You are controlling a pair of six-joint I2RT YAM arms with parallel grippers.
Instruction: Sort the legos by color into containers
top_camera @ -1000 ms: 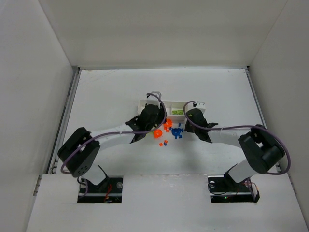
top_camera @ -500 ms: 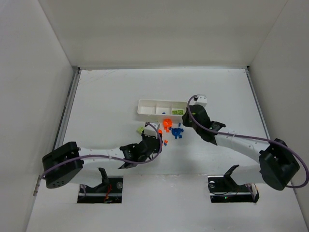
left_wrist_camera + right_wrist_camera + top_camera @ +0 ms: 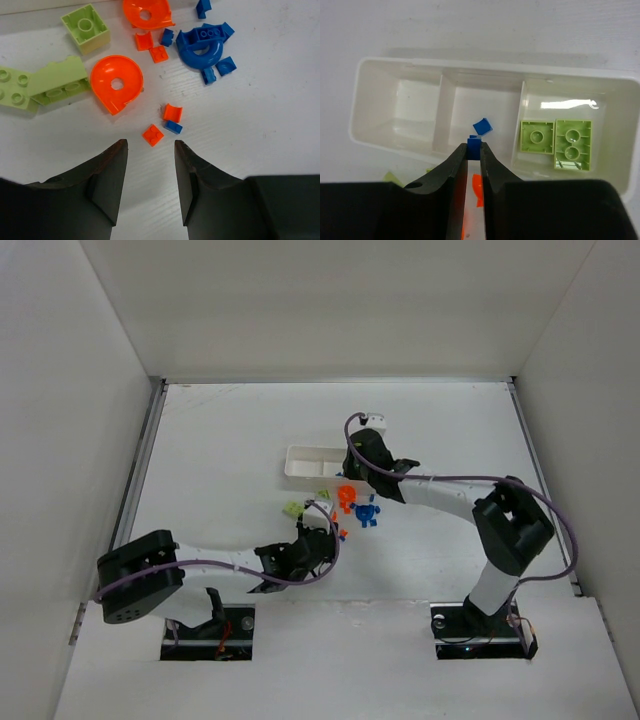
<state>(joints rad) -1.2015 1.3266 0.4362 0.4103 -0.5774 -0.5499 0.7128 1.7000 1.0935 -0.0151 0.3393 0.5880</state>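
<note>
My right gripper [image 3: 474,150] is shut on a small blue bit [image 3: 474,144], held over the near wall of the middle compartment of the white tray [image 3: 485,67]. Another blue bit [image 3: 482,126] lies in that compartment. Two light-green bricks [image 3: 537,137] lie in the right compartment. My left gripper [image 3: 150,142] is open and empty, just short of a small orange square [image 3: 152,135]. Beyond it lie an orange disc [image 3: 116,83], a blue arch [image 3: 202,45] and light-green bricks [image 3: 55,82]. In the top view the right gripper [image 3: 352,472] covers the tray's right part.
The loose pile [image 3: 355,508] lies on the table just in front of the tray [image 3: 305,458], with green bricks [image 3: 292,508] at its left. A second orange disc [image 3: 148,12] lies near the tray. White walls enclose the table on three sides.
My right arm swung left, from the tray's right end to over its middle. My left arm pulled back from the tray a second ago and has barely moved since.
</note>
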